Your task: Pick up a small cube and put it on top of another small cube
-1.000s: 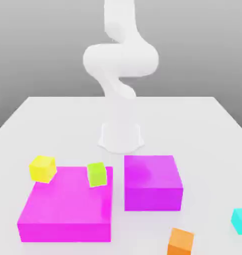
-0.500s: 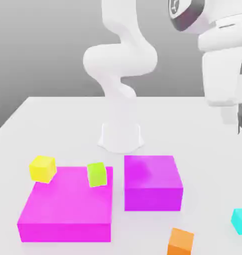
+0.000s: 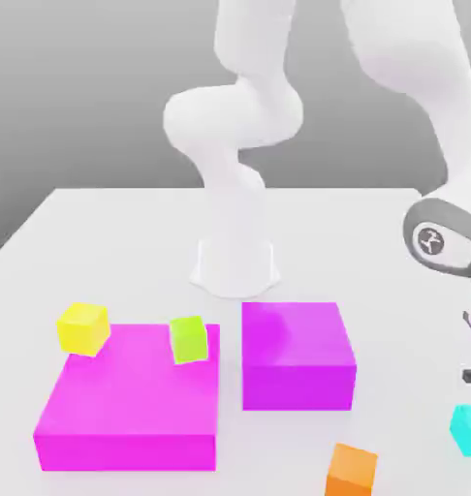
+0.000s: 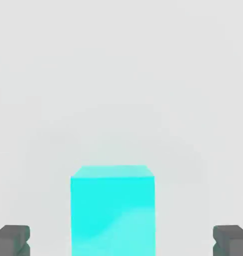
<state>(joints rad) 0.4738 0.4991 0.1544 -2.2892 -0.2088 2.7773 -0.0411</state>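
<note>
The small cyan cube (image 3: pixel 467 429) rests on the white table at the exterior view's right edge. In the hand view the cyan cube (image 4: pixel 112 210) stands between my two dark fingertips (image 4: pixel 12 240), with wide gaps on both sides. My gripper (image 4: pixel 121 241) is open and low above the cube without touching it. In the exterior view the hand (image 3: pixel 441 238) hangs just above the cube, with one dark fingertip (image 3: pixel 469 375) showing. The small yellow cube (image 3: pixel 83 326) sits far off at the exterior view's left, by the far left corner of the flat magenta block (image 3: pixel 133 402).
A lime-green cube (image 3: pixel 188 339) sits at the flat magenta block's far edge. A taller magenta block (image 3: pixel 298 356) stands in the middle. An orange cube (image 3: pixel 352 471) lies near the front, left of the cyan cube. The arm's white base (image 3: pixel 235 263) stands behind.
The hand came into view high at the right, then dropped down over the cyan cube. The cubes and blocks have not moved.
</note>
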